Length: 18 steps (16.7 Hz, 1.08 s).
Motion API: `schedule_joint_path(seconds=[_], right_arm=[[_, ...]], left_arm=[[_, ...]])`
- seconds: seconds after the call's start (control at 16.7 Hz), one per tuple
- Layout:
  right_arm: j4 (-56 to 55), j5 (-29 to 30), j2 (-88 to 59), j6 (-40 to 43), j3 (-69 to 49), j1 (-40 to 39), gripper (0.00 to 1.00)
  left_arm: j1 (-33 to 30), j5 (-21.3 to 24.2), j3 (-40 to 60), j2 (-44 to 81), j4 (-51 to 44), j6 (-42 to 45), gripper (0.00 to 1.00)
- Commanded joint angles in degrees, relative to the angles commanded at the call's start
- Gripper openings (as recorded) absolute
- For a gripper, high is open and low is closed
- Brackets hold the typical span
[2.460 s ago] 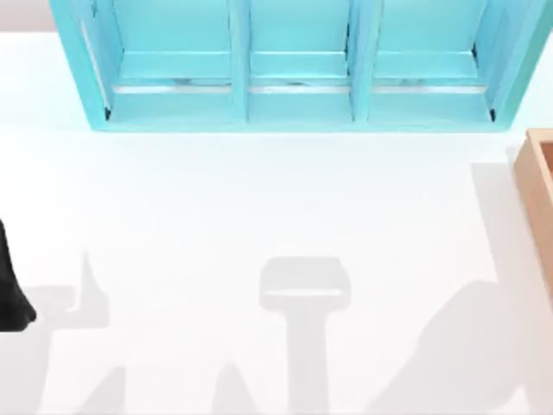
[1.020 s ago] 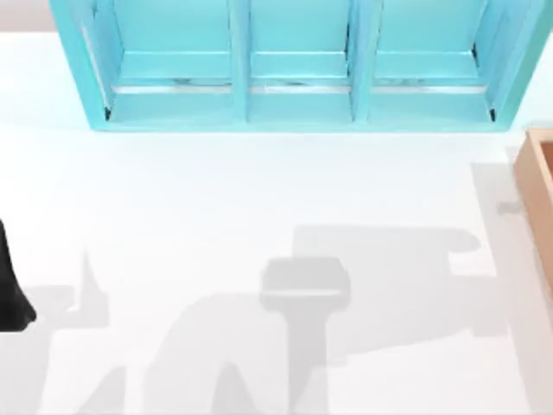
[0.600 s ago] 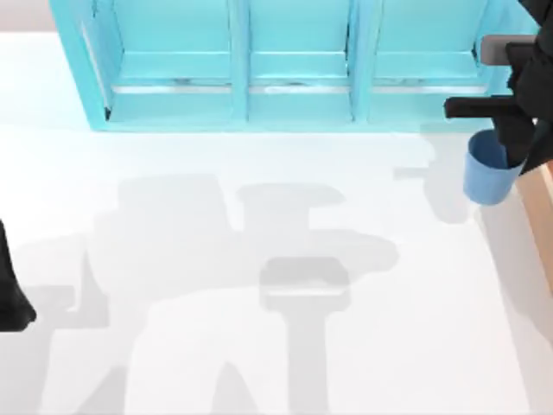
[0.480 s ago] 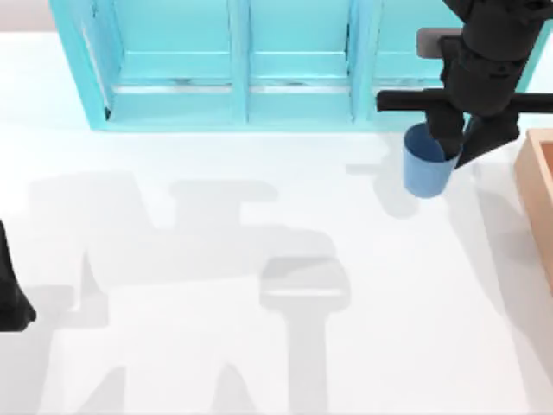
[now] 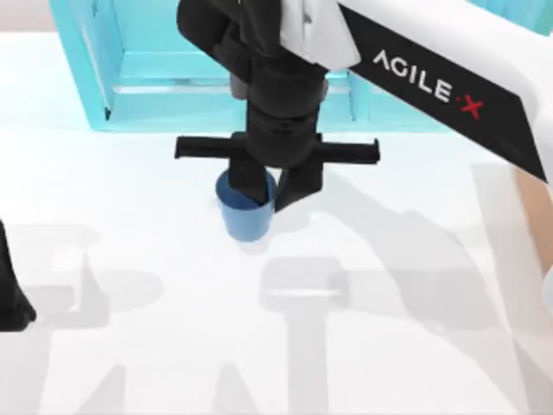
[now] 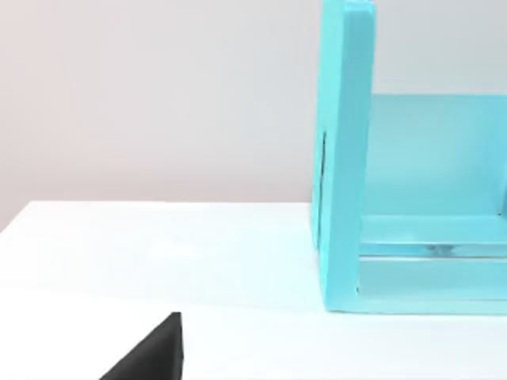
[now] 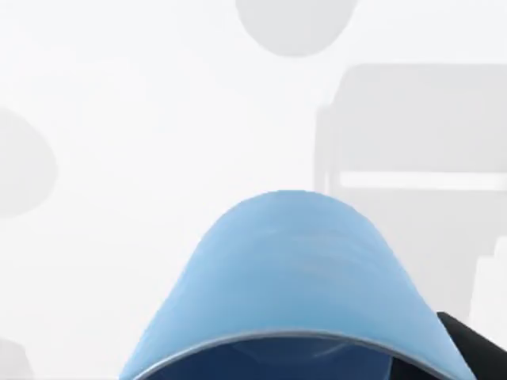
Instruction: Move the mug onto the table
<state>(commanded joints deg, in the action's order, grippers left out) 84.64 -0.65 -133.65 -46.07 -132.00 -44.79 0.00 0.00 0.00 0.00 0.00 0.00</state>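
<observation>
While the right claw (image 5: 265, 192) pinches the mug's (image 5: 245, 213) rim, open table (image 5: 415, 346) surrounds it.

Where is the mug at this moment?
In the top view the mug is near the table's middle, just in front of the turquoise shelf unit, its rim gripped by the right end effector.

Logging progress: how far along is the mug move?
Pickup looks done: the right gripper holds the mug by its rim, in front of the turquoise shelf. In hand: carrying it over the table. Left: set it down and release. Left arm parked at the table's left edge.
</observation>
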Motion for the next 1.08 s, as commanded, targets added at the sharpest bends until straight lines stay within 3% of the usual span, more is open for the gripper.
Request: schedule_joint_path(seconds=[0.42, 0.78, 1.08], right_arm=[[-1.0, -0.1, -0.4, -0.7, 0.7, -0.3, 0.0], [-12.5, 0.2, -1.4, -1.4, 11.0, -1.2, 0.0], [-13.6, 0.1, -1.5, -1.4, 12.1, -1.4, 0.0]], left_arm=[[0.0, 0.0, 0.0, 0.0, 0.0, 0.0, 1.0], [0.0, 0.0, 0.0, 0.0, 0.0, 0.0, 1.0], [0.0, 0.0, 0.0, 0.0, 0.0, 0.0, 1.0]])
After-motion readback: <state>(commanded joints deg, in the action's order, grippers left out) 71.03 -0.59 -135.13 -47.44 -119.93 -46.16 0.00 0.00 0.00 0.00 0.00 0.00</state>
